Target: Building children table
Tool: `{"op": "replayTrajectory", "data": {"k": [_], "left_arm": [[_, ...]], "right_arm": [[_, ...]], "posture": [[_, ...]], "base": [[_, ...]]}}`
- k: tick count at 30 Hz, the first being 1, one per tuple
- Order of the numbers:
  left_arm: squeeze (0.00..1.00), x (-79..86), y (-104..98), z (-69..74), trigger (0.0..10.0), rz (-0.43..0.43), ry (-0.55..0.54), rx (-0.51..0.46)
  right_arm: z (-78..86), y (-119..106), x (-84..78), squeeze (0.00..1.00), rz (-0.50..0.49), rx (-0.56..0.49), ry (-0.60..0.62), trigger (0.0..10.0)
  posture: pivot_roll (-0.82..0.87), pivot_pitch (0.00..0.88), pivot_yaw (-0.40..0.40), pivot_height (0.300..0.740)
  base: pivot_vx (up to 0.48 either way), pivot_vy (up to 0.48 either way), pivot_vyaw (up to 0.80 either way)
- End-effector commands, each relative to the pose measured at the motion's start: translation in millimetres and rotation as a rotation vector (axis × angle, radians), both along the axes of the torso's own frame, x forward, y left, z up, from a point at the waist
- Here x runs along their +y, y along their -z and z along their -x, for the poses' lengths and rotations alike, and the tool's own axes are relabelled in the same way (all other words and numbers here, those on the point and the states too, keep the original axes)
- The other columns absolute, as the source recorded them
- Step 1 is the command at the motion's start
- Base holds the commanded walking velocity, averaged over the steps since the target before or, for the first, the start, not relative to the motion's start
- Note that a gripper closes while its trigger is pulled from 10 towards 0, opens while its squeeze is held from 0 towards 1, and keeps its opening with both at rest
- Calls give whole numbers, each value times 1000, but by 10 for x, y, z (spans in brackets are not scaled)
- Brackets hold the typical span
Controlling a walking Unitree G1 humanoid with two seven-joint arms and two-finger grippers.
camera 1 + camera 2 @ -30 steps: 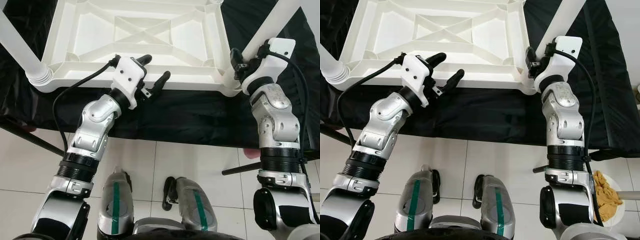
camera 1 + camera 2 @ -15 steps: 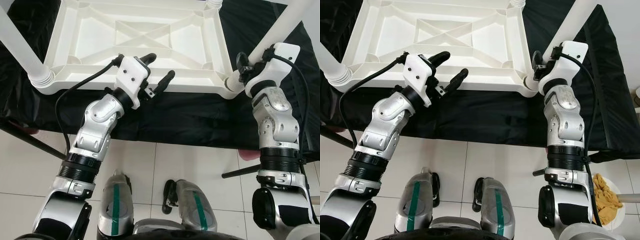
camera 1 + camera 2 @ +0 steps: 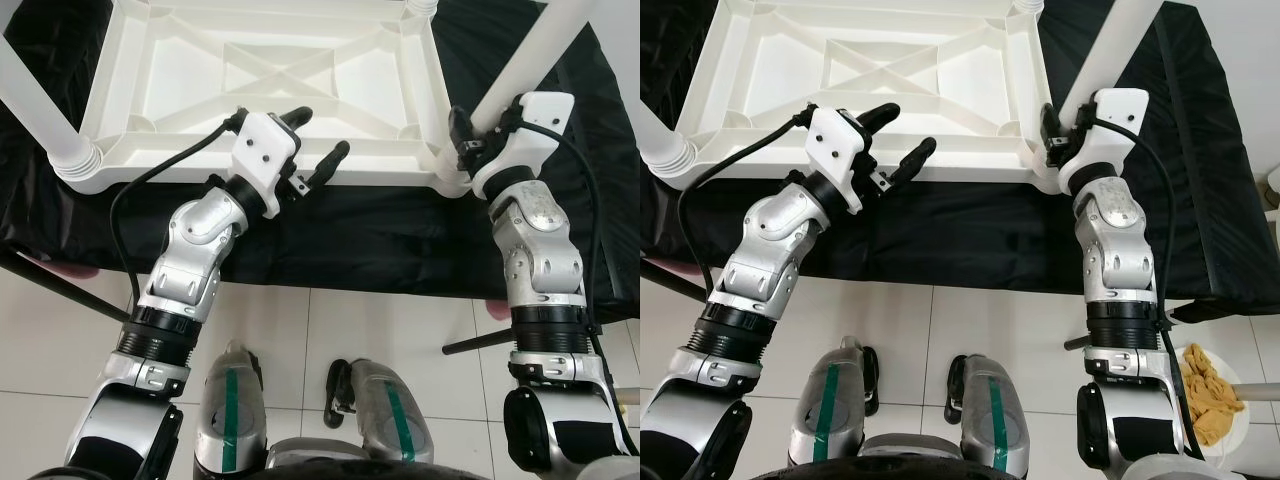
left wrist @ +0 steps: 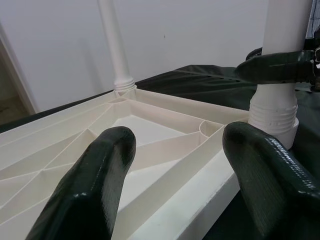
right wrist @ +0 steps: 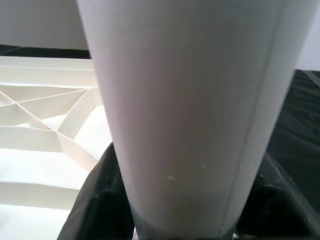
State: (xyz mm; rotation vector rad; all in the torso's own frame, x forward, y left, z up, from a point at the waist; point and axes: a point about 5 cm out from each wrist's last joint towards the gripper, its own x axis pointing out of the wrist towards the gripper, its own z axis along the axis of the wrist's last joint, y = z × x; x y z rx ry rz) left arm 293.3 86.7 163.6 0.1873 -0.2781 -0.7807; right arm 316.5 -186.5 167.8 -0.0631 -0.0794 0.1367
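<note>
The right gripper [image 3: 470, 135] pinches the base of a white plastic tube leg [image 3: 520, 62] at the near right corner of the upturned white ribbed plastic table top [image 3: 265, 75], which lies on a black cloth [image 3: 380, 235]. The left gripper [image 3: 315, 140] hovers spread above the top's near edge, holding nothing. Three legs show: near right, near left [image 3: 40, 100] and far right [image 4: 116, 47]. A pale plate of yellowish cloth [image 3: 1212, 390] sits on the tiled floor [image 3: 400, 320] at near right.

No readable text, labels, brands, numbers or signs anywhere. White plastic table [image 3: 270, 70], its legs, black cloth, robot arms all unmarked. Green stripes on robot legs carry no lettering.
</note>
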Motion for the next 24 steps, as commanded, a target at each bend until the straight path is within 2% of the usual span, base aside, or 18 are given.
{"op": "replayTrajectory", "data": {"k": [1, 5, 11, 18, 24], "left_arm": [[0, -12, -2, 25, 10000, -5, 19, 6], [0, -10, -11, 27, 10000, -3, 15, 3], [0, -7, -19, 38, 10000, -1, 16, 4], [0, -14, -29, 41, 10000, -3, 21, 3], [0, -12, -36, 48, 10000, -3, 22, 1]], "right_arm": [[16, 213, -55, 0, 15, 97, 17, 10000], [-13, 263, -182, 0, -21, 125, 103, 10000], [1, 269, -240, 0, 0, 125, 131, 10000], [31, 285, -173, 0, 38, 123, 82, 10000], [50, 307, -161, 0, 30, 133, 74, 10000]], "posture": [[71, 60, -46, 740], [71, 60, -46, 740], [74, 70, -47, 740], [69, 72, -43, 740], [69, 77, -41, 740]], "base": [[0, 0, 0], [0, 0, 0], [0, 0, 0], [0, 0, 0], [0, 0, 0]]}}
